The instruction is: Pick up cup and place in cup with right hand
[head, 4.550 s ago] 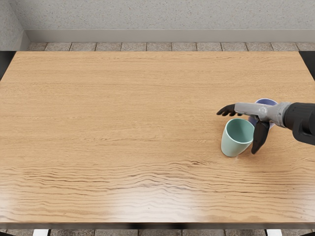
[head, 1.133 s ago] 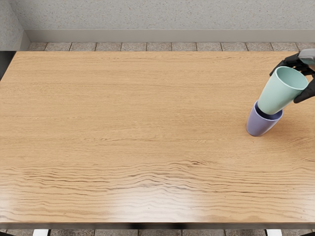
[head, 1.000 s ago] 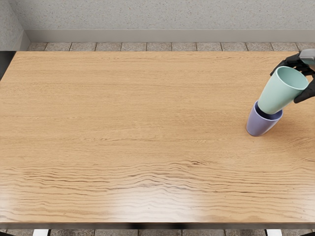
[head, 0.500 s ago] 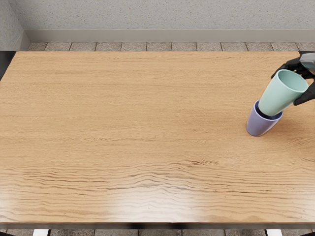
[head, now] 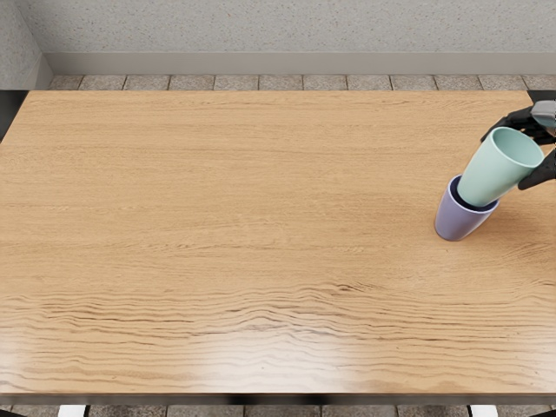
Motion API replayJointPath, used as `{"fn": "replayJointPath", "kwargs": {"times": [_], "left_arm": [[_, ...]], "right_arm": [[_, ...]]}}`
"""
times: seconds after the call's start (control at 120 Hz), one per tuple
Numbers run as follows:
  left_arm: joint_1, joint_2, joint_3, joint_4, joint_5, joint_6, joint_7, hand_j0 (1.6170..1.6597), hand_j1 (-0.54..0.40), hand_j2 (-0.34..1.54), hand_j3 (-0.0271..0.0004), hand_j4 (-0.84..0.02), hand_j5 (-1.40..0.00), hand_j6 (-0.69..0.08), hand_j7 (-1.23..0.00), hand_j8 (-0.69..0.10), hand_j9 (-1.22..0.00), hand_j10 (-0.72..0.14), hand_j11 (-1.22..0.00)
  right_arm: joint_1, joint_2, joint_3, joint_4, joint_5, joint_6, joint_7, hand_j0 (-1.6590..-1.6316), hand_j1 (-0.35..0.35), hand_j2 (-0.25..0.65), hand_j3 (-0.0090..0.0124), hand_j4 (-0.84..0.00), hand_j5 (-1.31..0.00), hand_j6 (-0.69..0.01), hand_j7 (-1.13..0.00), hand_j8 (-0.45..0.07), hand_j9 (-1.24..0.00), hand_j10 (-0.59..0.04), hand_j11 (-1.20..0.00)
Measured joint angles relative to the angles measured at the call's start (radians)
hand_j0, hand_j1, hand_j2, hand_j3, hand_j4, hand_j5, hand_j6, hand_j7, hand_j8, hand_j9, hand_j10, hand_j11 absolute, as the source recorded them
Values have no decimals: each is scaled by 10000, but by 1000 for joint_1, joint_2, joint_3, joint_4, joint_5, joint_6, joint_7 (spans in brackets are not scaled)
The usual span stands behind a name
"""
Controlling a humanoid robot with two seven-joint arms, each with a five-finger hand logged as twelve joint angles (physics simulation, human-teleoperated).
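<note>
At the table's right side my right hand [head: 509, 160] is shut on the mint green cup [head: 495, 174], fingers behind its rim and thumb at its right side. The green cup leans, its mouth towards the upper right. Its lower end shows within the mouth of the purple cup [head: 459, 217], which stands on the table. How deep the green cup's base sits is hidden by the purple rim. Part of the hand is cut off by the picture's right edge. The left hand is out of view.
The wooden table [head: 243, 217] fills most of the picture, with its front edge along the bottom. Behind it are a tiled floor strip and a grey wall [head: 278, 30].
Earlier the green cup stood on the table beside the purple one; my right hand then took hold of it and raised it over the purple cup. Lately hand and cup have sunk slightly.
</note>
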Motion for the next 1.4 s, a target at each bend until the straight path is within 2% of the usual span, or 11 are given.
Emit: {"fn": "replayJointPath", "kwargs": {"times": [0.175,0.267,0.45,0.617,0.758,0.875,0.992,1.133,1.4], "left_arm": [[0,0,0,0,0,0,0,16581,3356,24,-2,-114,-147,-114,-147,-114,-146,-113,-146],[0,0,0,0,0,0,0,16581,3355,25,-2,-114,-148,-114,-148,-114,-147,-113,-147],[0,0,0,0,0,0,0,16581,3355,25,-2,-114,-148,-114,-147,-114,-147,-113,-147],[0,0,0,0,0,0,0,16581,3355,25,-2,-114,-148,-114,-147,-114,-147,-113,-147],[0,0,0,0,0,0,0,16581,3356,25,-2,-113,-147,-114,-147,-113,-147,-112,-146],[0,0,0,0,0,0,0,16581,3357,25,-2,-112,-146,-113,-146,-112,-145,-112,-145],[0,0,0,0,0,0,0,16581,3357,25,-2,-112,-146,-113,-145,-112,-145,-111,-145],[0,0,0,0,0,0,0,16581,3356,25,-2,-113,-147,-114,-147,-113,-146,-112,-146],[1,0,0,0,0,0,0,16581,3356,25,-2,-113,-147,-114,-146,-113,-146,-112,-146]], "right_arm": [[-3,22,0,-12,1,-3,0,-16581,1378,-434,4,-3691,-5523,-2981,-5431,-3562,-5549,-4131,-5545],[-3,24,0,-17,1,-2,0,-16580,1026,-492,0,-3607,-5090,-3101,-5028,-3514,-5111,-3848,-5107],[-7,26,0,-34,10,-2,0,-16580,-376,-387,0,-2585,-3489,-2392,-3457,-2550,-3495,-2678,-3492],[-8,27,0,-45,41,3,-2,-16580,-2038,-168,0,-1264,-1653,-1192,-1632,-1252,-1653,-1298,-1650],[-1,25,9,-47,151,38,-10,-16581,-2781,-73,0,-670,-831,-646,-815,-667,-829,-680,-826],[14,21,14,-47,252,51,-15,-16581,-3101,-34,0,-406,-473,-401,-460,-407,-470,-407,-468],[36,21,16,-45,365,55,-33,-16581,-3280,-14,0,-251,-270,-255,-260,-253,-267,-248,-265],[53,27,16,-37,486,57,-72,-16581,-3394,-3,0,-143,-137,-150,-130,-146,-135,-139,-133],[64,51,15,-33,547,57,-87,-16581,-3476,5,0,-56,-39,-64,-35,-59,-37,-53,-36]]}}
